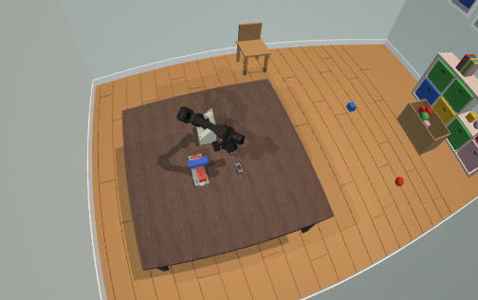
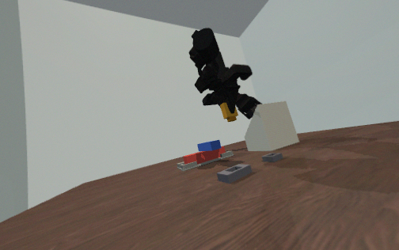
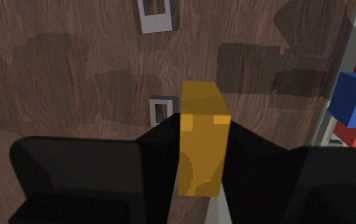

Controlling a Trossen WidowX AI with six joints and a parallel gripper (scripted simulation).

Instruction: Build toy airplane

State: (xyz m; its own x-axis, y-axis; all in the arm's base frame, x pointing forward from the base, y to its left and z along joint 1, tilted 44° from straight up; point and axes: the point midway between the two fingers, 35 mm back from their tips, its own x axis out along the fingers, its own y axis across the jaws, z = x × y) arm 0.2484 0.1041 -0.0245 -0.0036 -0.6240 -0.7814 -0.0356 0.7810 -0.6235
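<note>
The pincer [image 1: 231, 151] [image 2: 229, 107] [image 3: 197, 121] grips the yellow tail fin [image 2: 229, 112] [image 3: 202, 150] above the table [image 1: 247, 209] [image 2: 158, 210] [image 3: 60, 100]. Keep its tab vertical; align it over the socket near the tail of the red fuselage [image 1: 201, 174] [image 2: 202, 157] [image 3: 346, 134], clear of the blue wing [image 1: 198, 162] [image 2: 209, 145] [image 3: 345, 100]; lower straight, seat fully, then release.

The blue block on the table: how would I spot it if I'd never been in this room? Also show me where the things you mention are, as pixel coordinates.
Find the big dark brown table [image 1: 228, 204] [image 2: 158, 206], then the thin pale tray [image 1: 202, 184] [image 2: 188, 165] on it. Lying crosswise on the long red piece [image 1: 201, 174] [image 2: 191, 158] in that tray is the blue block [image 1: 197, 162] [image 2: 209, 145] [image 3: 345, 100], the only blue thing on the table.
</note>
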